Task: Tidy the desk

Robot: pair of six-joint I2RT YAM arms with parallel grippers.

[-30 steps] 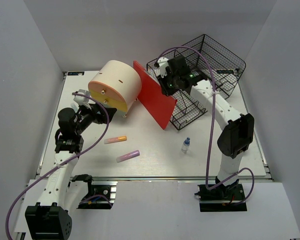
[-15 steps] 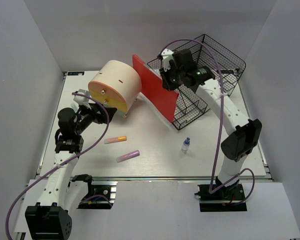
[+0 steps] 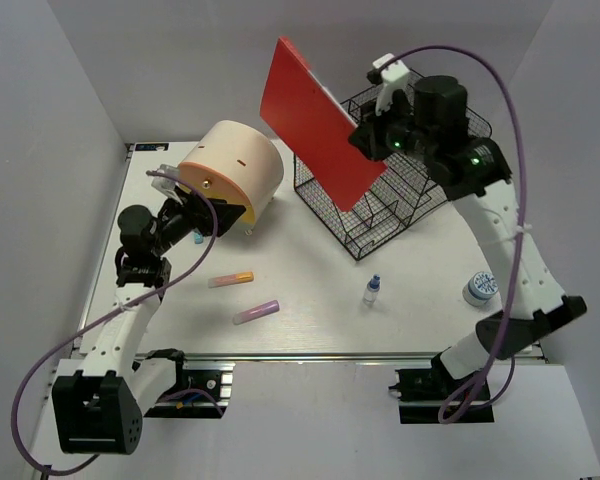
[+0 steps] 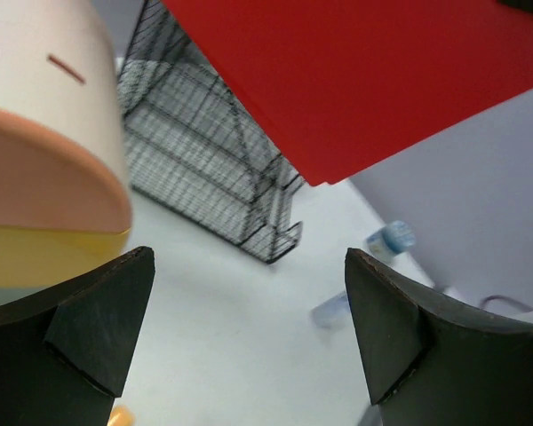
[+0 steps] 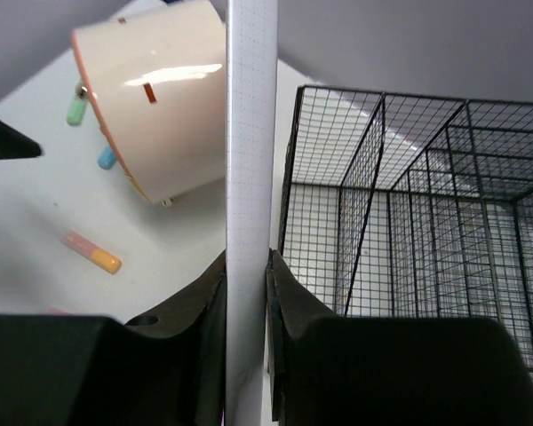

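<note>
A: How were the right fingers (image 3: 363, 138) set?
B: Nearly closed, pinching the red board (image 3: 315, 120) by its edge and holding it tilted in the air; its low corner overlapped the wire basket (image 3: 420, 190), and I couldn't tell whether they touched.
A: And the left fingers (image 3: 195, 213)?
B: Spread wide, holding nothing, just beside the cream drum (image 3: 242, 160), whose face they partly hid.
A: The worktop (image 3: 300, 270)?
B: White and flat beneath everything, carrying an orange-tipped tube (image 3: 230, 280), a purple tube (image 3: 256, 312), a small bottle (image 3: 371, 290) and a round blue-white thing (image 3: 478, 288) just left of the right arm (image 3: 510, 240), too small to name
</note>
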